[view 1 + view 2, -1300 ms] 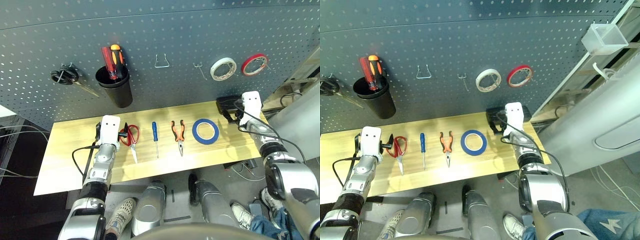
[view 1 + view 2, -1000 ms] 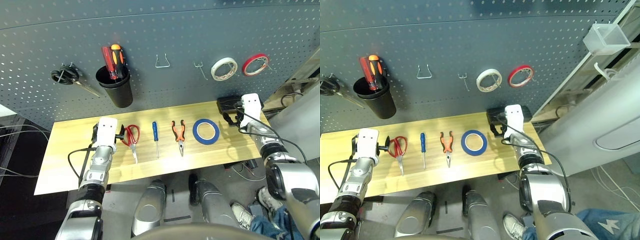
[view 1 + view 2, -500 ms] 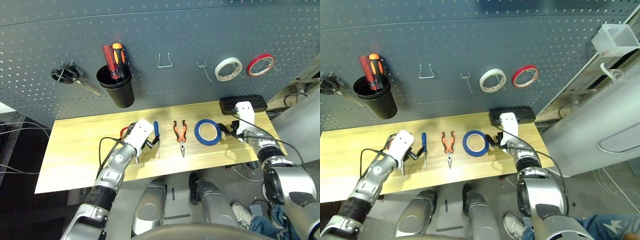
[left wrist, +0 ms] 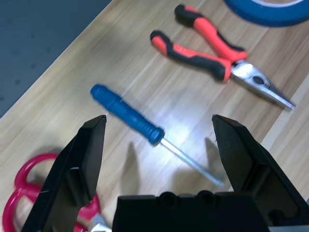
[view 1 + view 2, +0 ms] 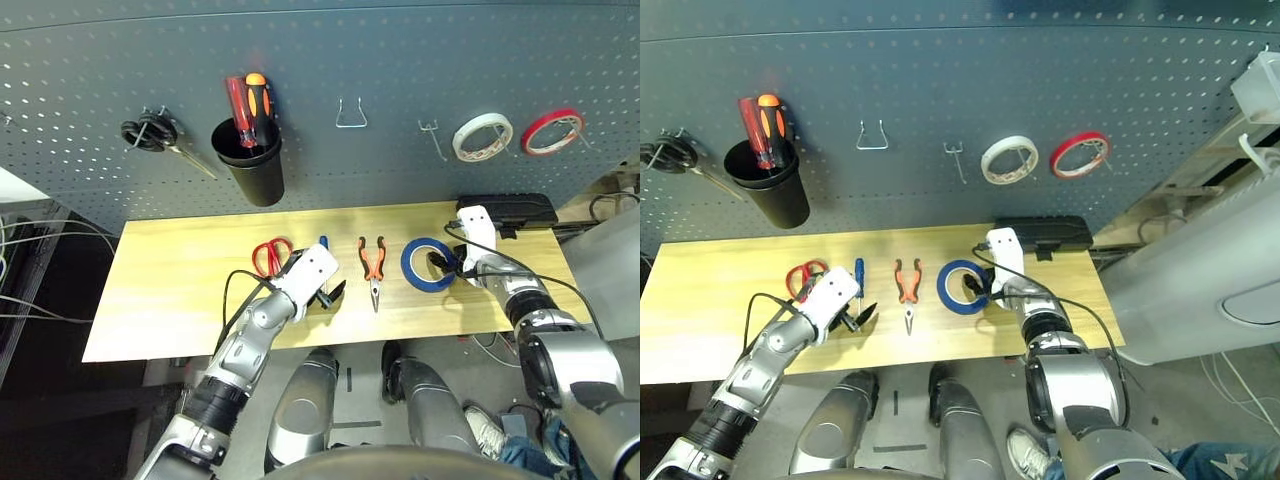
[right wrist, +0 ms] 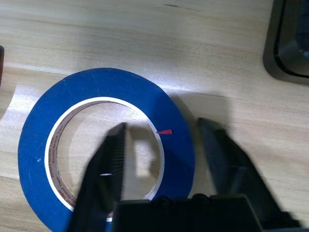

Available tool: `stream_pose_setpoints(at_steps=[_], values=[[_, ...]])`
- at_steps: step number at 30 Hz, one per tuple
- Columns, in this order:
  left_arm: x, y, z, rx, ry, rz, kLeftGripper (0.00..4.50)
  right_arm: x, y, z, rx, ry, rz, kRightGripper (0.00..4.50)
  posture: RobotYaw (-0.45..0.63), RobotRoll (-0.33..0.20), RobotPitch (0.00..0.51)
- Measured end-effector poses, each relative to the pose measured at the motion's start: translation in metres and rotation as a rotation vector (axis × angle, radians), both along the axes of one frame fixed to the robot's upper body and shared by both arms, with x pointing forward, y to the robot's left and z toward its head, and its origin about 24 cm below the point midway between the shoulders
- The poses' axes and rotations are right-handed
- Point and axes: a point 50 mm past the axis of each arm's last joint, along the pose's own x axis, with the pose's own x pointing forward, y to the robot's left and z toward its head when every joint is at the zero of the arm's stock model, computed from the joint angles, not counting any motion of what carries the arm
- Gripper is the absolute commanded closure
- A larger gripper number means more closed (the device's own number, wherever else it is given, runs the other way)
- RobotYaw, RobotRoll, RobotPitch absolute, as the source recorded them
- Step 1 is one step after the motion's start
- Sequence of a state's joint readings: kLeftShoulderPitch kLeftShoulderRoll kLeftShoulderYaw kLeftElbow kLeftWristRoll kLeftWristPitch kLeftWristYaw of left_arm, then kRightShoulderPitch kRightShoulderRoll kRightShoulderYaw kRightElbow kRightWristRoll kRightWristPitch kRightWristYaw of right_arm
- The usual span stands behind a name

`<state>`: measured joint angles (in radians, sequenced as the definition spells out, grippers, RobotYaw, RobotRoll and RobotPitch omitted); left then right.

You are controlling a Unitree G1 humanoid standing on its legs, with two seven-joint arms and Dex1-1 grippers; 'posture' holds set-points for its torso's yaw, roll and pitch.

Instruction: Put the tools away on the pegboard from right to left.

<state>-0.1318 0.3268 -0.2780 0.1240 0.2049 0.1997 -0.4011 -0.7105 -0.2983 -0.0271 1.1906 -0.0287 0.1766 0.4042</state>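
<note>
Head views. On the wooden table [image 5: 160, 300], from the robot's right to its left: blue tape roll [image 5: 428, 265], orange-and-black pliers [image 5: 373, 262], blue-handled screwdriver [image 5: 859, 275], red-handled scissors [image 5: 268, 256]. Behind stands the pegboard [image 5: 400, 60], bearing a red tape roll [image 5: 551, 131], a white tape roll [image 5: 480, 136], two bare hooks, a black cup [image 5: 252, 170] holding screwdrivers, and black-handled scissors [image 5: 152, 135]. The right gripper [image 5: 447, 266] sits at the near-right side of the blue roll. The left gripper [image 5: 328, 295] hangs over the table between screwdriver and pliers, holding nothing.

Left wrist view. The left gripper's fingers [image 4: 82, 164] stand wide apart and empty, above the screwdriver; the pliers lie beyond it, and the scissors' red loops show beside one finger.

Right wrist view. The right gripper's fingers [image 6: 108, 164] straddle the wall of the blue roll, one inside the ring over the white core, one outside it. The fingers are blurred, still closing, and have not yet closed onto the wall. A black box [image 6: 289, 43] lies nearby on the table.

Handling. The roll is judged light, stiff enough to be pinched across its wall, with a smooth outer face that could slip. The wall, taken from inside and outside, looks the best hold, leaving the ring's opening free for a hook.
</note>
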Motion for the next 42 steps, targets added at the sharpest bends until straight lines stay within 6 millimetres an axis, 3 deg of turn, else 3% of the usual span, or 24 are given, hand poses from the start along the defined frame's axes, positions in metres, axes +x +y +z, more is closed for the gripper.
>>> stream_pose_setpoints(at_steps=[4, 5, 10, 16, 21, 27, 33, 42], values=[[0.003, 0.005, 0.003, 0.009, -0.012, 0.010, 0.00, 0.000, -0.003, 0.001, -0.021, 0.013, -0.009, 3.73, 0.25, 0.000, 0.209], [0.005, 0.006, 0.005, 0.006, -0.025, 0.015, 0.00, 0.001, -0.003, 0.002, -0.022, 0.008, -0.011, 3.79, 0.24, 0.000, 0.205], [0.017, 0.011, 0.018, -0.039, -0.156, 0.045, 0.00, 0.000, -0.002, 0.006, -0.025, -0.100, 0.014, 3.79, 0.20, 0.000, 0.182], [0.022, 0.012, 0.026, -0.090, -0.294, 0.063, 0.00, -0.004, 0.009, 0.040, -0.099, -0.488, 0.161, 3.79, 0.18, 0.000, 0.174], [0.027, 0.011, 0.036, -0.123, -0.402, 0.064, 0.00, -0.022, 0.023, 0.059, -0.179, -0.727, 0.320, 3.79, 0.17, 0.000, 0.175], [0.027, 0.006, 0.046, -0.176, -0.480, 0.029, 0.00, -0.025, 0.027, 0.083, -0.255, -0.911, 0.366, 3.79, 0.17, 0.000, 0.183], [0.016, -0.009, 0.072, -0.286, -0.612, -0.110, 0.00, -0.025, 0.039, 0.110, -0.274, -1.090, 0.425, 3.79, 0.18, 0.000, 0.186], [0.013, -0.010, 0.080, -0.311, -0.660, -0.117, 0.00, -0.027, 0.054, 0.134, -0.260, -1.225, 0.483, 3.79, 0.19, 0.000, 0.187]])
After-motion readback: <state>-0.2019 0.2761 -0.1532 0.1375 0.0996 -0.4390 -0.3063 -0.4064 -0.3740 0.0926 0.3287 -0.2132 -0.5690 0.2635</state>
